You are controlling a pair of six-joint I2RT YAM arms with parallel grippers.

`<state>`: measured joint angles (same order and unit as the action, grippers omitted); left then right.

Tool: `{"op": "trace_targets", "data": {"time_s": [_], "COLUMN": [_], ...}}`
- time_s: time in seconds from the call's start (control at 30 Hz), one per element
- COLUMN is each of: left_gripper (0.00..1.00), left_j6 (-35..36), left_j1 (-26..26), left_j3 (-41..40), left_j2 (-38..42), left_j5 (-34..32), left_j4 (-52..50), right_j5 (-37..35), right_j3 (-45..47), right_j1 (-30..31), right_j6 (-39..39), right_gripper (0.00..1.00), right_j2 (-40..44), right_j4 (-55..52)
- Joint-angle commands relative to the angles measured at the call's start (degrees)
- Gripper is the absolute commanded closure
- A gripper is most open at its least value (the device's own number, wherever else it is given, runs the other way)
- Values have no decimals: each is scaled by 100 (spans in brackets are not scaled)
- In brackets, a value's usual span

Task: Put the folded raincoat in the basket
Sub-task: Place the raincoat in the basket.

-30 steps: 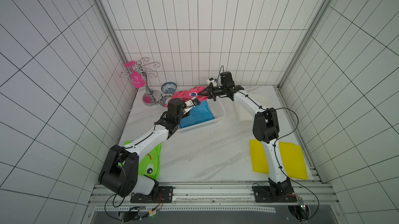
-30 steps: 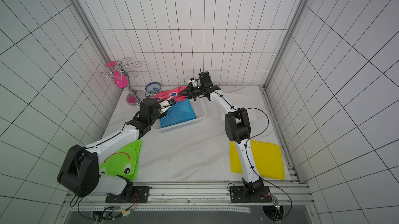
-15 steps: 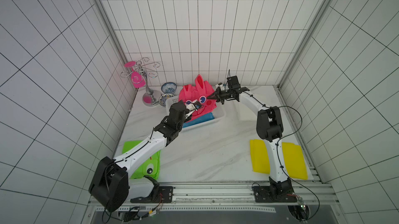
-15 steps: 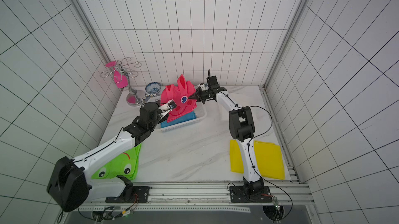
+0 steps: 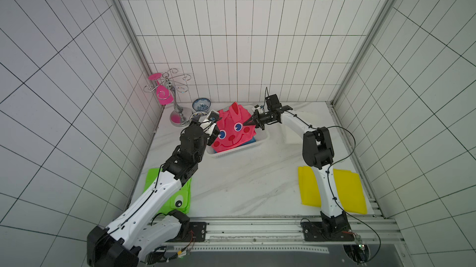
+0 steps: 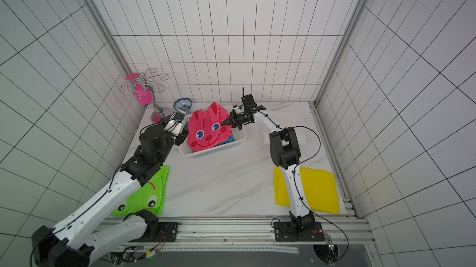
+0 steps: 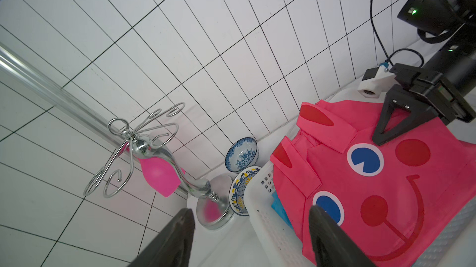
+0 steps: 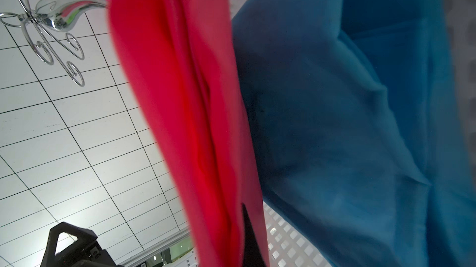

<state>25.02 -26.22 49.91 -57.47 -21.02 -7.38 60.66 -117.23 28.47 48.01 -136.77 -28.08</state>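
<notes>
Raincoat [image 5: 233, 134], pink, stands tilted in the basket [image 5: 260, 142], its printed face turned to the front: two blue-and-white eyes, red cheeks, a red smile, two ears on top. No lettering can be read on it.

Nearest the rail, a green coat [image 5: 180, 197] with printed eyes lies flat at the front left edge of the table [image 5: 244, 183], partly under the left arm. A yellow sheet [image 5: 356, 188] lies flat at the front right, with the right arm rising over it. Between these two the marble is bare up to the basket's front wall, and there is more bare table to the basket's right.

The basket sits at the back, left of centre. A blue cloth [image 8: 347, 124] lies on its floor under the raincoat.

The left gripper [image 7: 251, 210] is released, its jaws spread wide at the basket's left corner and gripping nothing. The right gripper [image 5: 245, 124] reaches in from the right and is pinched tight on the raincoat's upper edge beside one eye, holding it up.

Behind the basket's left corner, a plate [image 7: 243, 188] leans on edge just beside the rim, and a bowl [image 7: 242, 153] sits next to it by the wall [image 5: 231, 72]. A chrome rack [image 5: 177, 110] stands furthest left, with a pink glass [image 5: 162, 94] hanging from it.
</notes>
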Motion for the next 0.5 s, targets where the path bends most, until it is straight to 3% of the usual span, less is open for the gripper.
{"op": "trace_targets", "data": {"time_s": [0.0,0.27,0.47], "left_gripper": [27,21,20], "left_j6": [-580,-1610,-2747], "left_j1": [144,339,349], "left_j3": [39,59,467], "left_j2": [82,-48,-331], "left_j5": [140,307,301], "left_j4": [-201,-516,-1182], "right_j5": [220,-207,-719], "right_j3": [-233,-45,-557], "right_j1": [134,238,-11], "right_j6": [-53,-226,-896], "right_gripper": [100,100,90], "right_j2": [-122,-65,-244], "right_j4": [-286,-485,-1348]}}
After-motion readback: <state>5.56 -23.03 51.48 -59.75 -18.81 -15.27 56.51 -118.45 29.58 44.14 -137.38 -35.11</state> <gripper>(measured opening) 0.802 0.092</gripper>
